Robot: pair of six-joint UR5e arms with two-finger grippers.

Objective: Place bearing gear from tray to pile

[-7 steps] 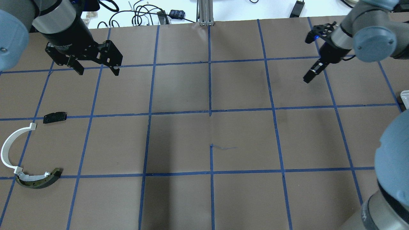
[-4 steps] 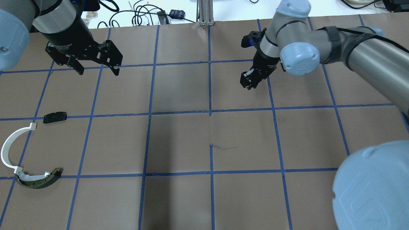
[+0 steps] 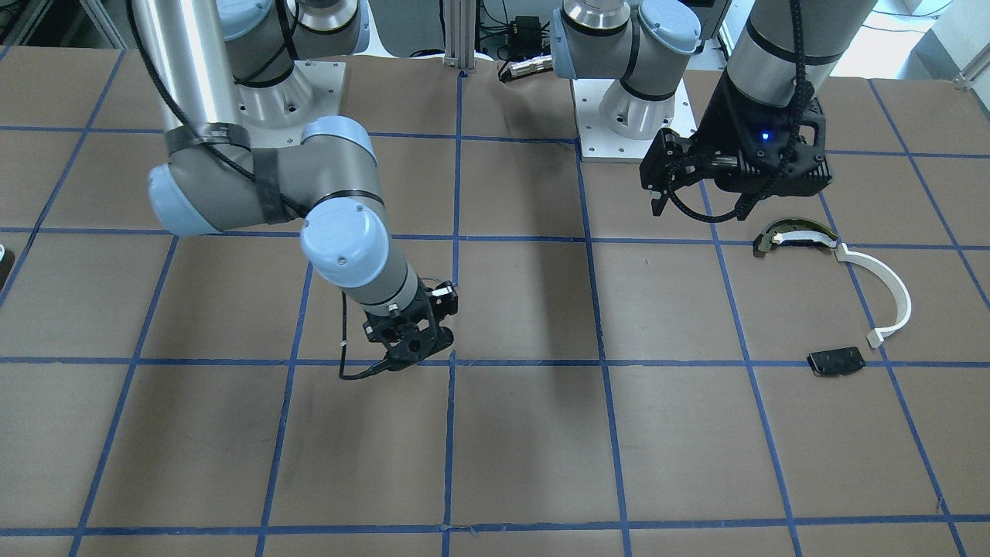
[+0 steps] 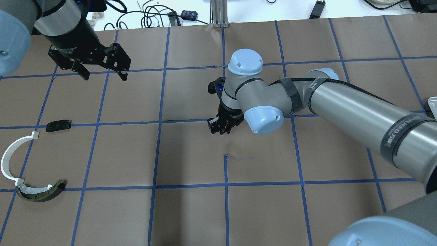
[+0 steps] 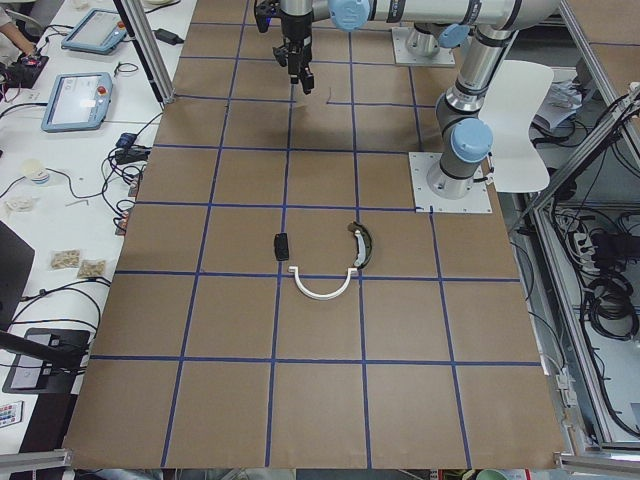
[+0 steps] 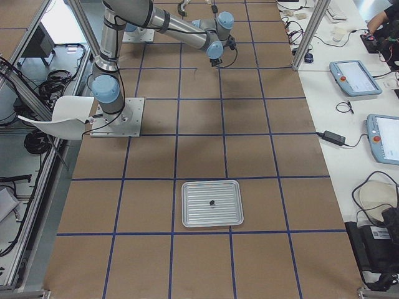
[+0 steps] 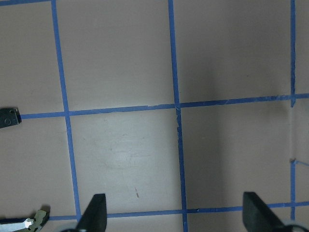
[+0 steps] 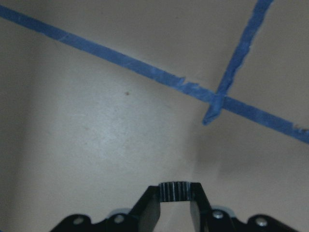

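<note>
Bearing gear: the small dark bearing gear with a ridged rim (image 8: 176, 191) was held at the very tips of the right gripper (image 4: 217, 130), over the middle of the brown paper table with its blue tape grid (image 4: 191, 212).
Gear's axis: in the right wrist view the toothed rim faced the camera as a short band. Its long side ran from 9 to 3 o'clock and its ridges from 12 to 6.
Gear against gripper: it sat at 12 o'clock of the two black fingers (image 8: 149, 212), bridging their tips, with one finger against each end.
Right gripper: it was clamped on the gear and pointed down, just beside a tape crossing in the overhead view.
Left gripper: the left gripper (image 4: 104, 77) had its fingers spread wide with nothing between them. It was at 10 o'clock from the gear and well apart from it.
Pile: the pile (image 4: 20, 184) lay at 8 o'clock from the gear, near the table's edge. A thin white curved arc strip (image 4: 8, 159) touched a dark olive-and-white curved piece (image 4: 41, 195) end to end. A small flat black plate (image 4: 58, 125) lay apart at their 1 o'clock.
Tray: the shallow silver metal tray (image 6: 185, 205) lay toward the table's far right end, well apart from both grippers, with one small dark part (image 6: 212, 202) in it.
Writing: the white lettering on the black band of the right arm (image 4: 396, 131) was too small to read.
</note>
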